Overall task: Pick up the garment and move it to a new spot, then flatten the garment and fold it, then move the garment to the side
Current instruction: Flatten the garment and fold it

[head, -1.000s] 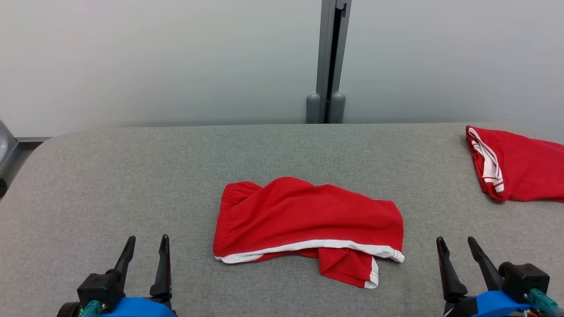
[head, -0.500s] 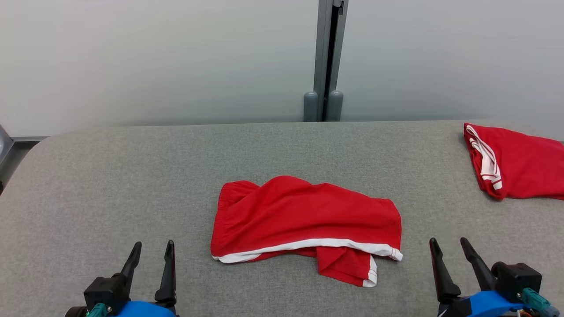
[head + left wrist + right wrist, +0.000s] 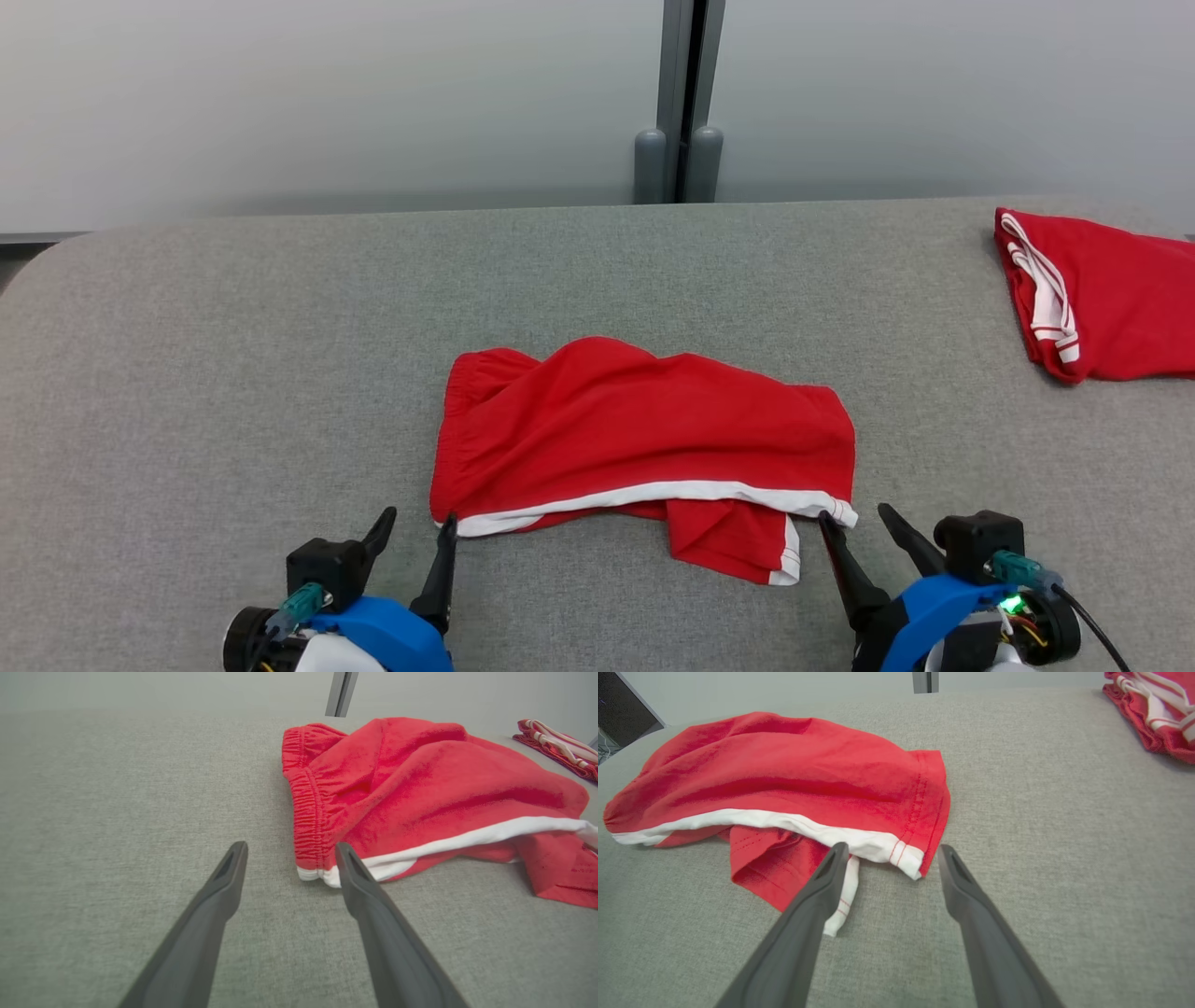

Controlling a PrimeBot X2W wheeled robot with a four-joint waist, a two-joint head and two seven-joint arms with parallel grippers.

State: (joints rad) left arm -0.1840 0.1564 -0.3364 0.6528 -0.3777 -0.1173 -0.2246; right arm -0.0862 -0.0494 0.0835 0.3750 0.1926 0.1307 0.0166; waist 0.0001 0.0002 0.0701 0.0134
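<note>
One grey table (image 3: 187,373) carries the work. The red garment (image 3: 644,439) lies at its centre, long axis running left to right across your front, waistband to the left. A second red garment (image 3: 1120,308), well apart at the right, is cut off by the frame edge. The left gripper (image 3: 418,516) sits just beside the near waistband corner (image 3: 312,870); the right gripper (image 3: 852,513) just beside the white-trimmed hem corner (image 3: 908,856). Both jaws stand apart, holding nothing. Judge each arm equally near its corner. One leg (image 3: 738,551) tucks underneath; you cannot read its layers.
</note>
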